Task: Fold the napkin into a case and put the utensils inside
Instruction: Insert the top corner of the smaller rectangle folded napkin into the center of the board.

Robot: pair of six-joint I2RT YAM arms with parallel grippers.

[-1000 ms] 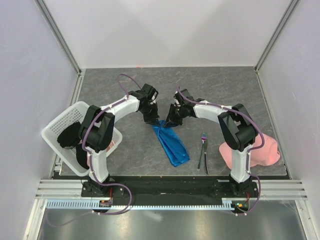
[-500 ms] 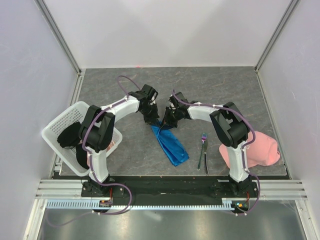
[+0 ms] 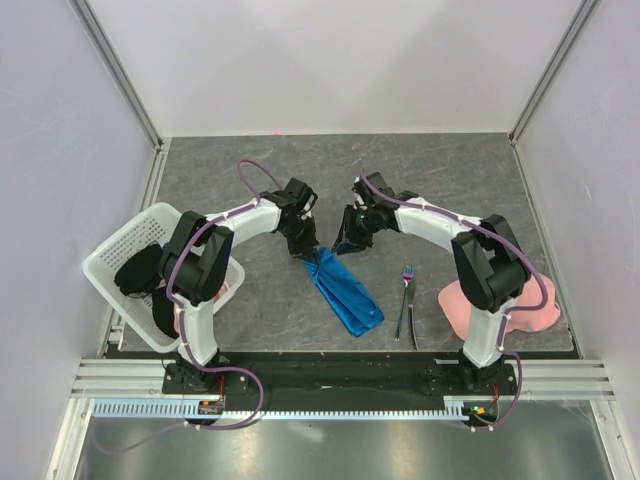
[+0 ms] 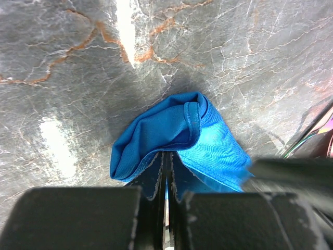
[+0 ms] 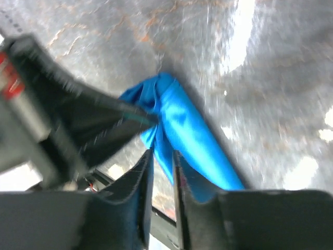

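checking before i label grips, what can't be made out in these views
Whether the right gripper pinches the napkin: right wrist view is blurred.
Which of the utensils is fork, which knife: too small in the top view.
What the basket holds: left arm partly covers it, top view.

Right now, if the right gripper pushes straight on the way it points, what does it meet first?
The blue napkin: its bunched end lies just ahead of the right gripper, with the left gripper pinching it close beside. How near is unclear.
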